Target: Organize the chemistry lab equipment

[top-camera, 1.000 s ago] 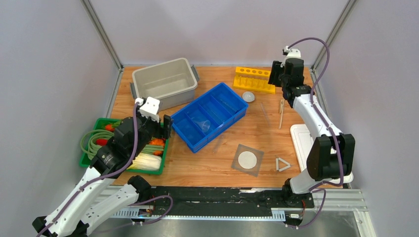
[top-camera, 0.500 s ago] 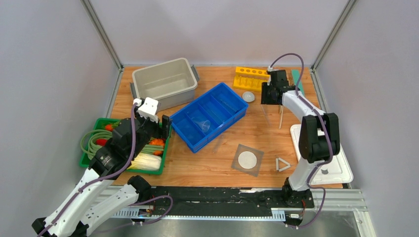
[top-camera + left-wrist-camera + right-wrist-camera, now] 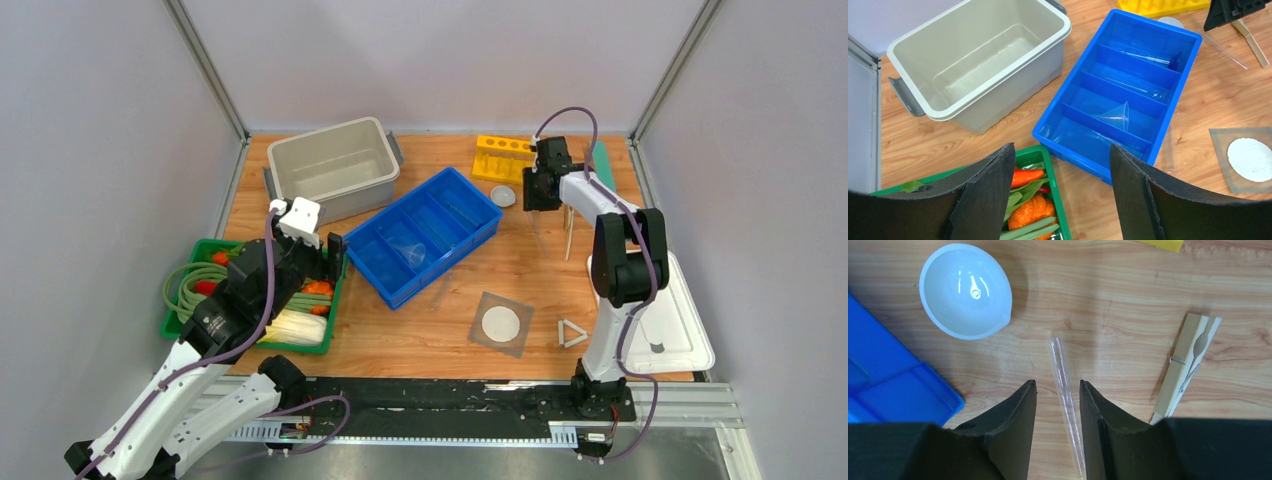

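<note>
From above, the blue tray (image 3: 452, 262) sits mid-table with its compartments partly filled. The right gripper (image 3: 535, 205) is down at the tabletop just beyond the tray's far right corner, beside the white round dish (image 3: 503, 195). The grey mesh with white disc (image 3: 502, 323) and the white triangle (image 3: 572, 333) lie loose on the near right side of the tray, not yet sorted. The left gripper (image 3: 330, 258) hangs off the tray's left end, over the vegetables.

The left wrist view shows that gripper's jaws spread wide with nothing between them, looking across the tray. A clear funnel (image 3: 1118, 116) lies on its side in a middle compartment, and thin glassware rests in the compartments beyond it.

In the right wrist view, the fingers stand a narrow gap apart, one on each side of a thin clear rod (image 3: 1060, 365) lying flat on the wood. It is straddled but not visibly pinched (the gap looks wider than the rod). The straddle likely lines up a pinch across the rod's width, to carry it into the tray at the view's left edge. A wooden clamp (image 3: 1184, 367) lies on the side away from the tray.
</note>
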